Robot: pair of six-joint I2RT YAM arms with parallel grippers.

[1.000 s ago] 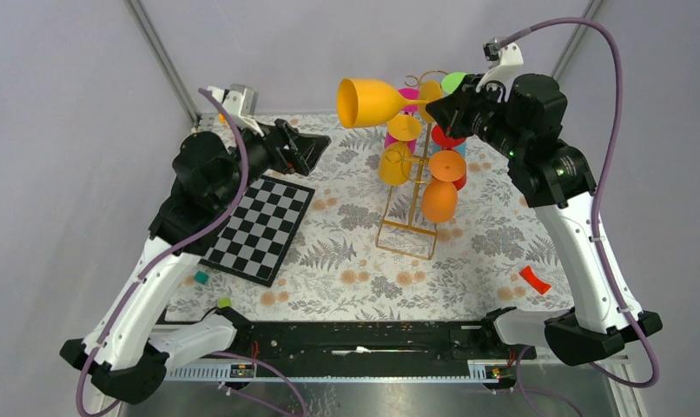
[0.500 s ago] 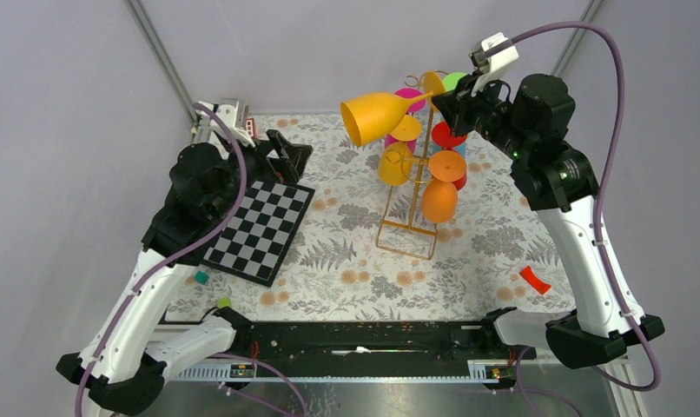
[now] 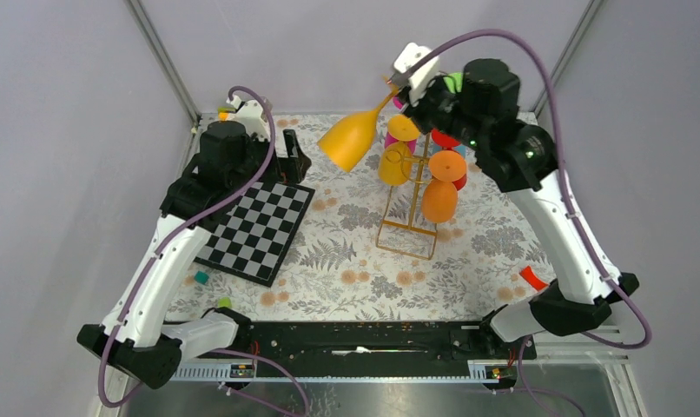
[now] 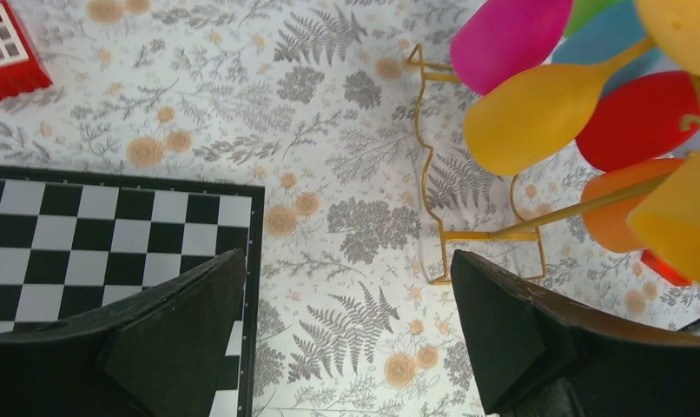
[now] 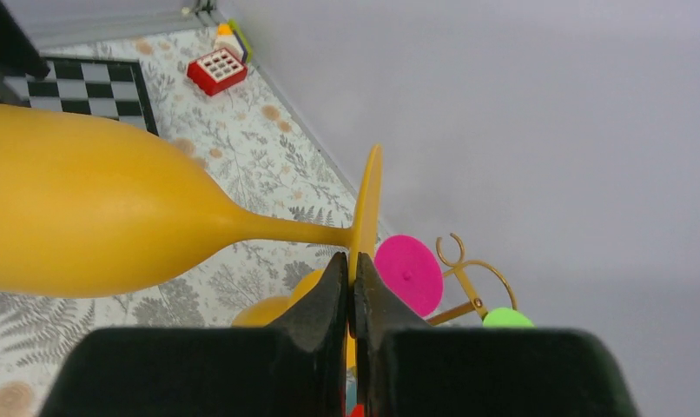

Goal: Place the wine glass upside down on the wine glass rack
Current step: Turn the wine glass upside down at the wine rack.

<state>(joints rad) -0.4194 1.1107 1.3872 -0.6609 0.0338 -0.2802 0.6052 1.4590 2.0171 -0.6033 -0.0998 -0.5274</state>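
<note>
The right claw [image 5: 353, 271] is pinched shut on the flat foot of the yellow-orange plastic wine glass [image 5: 95, 208]. The bowl slants down and away from its fingers, mouth lowest. The tall gold wire wine glass rack [image 4: 481, 234], crowded with other coloured glasses [image 4: 538, 109], stands just beneath this claw. To do this well, it should probably bring the stem vertical, pick a free hook and slide in slowly, clear of the neighbours. The left claw [image 4: 346, 269] gapes wide, empty.

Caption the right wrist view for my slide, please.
Right gripper shut on the foot of the yellow wine glass, held sideways over the floral tablecloth.
</note>
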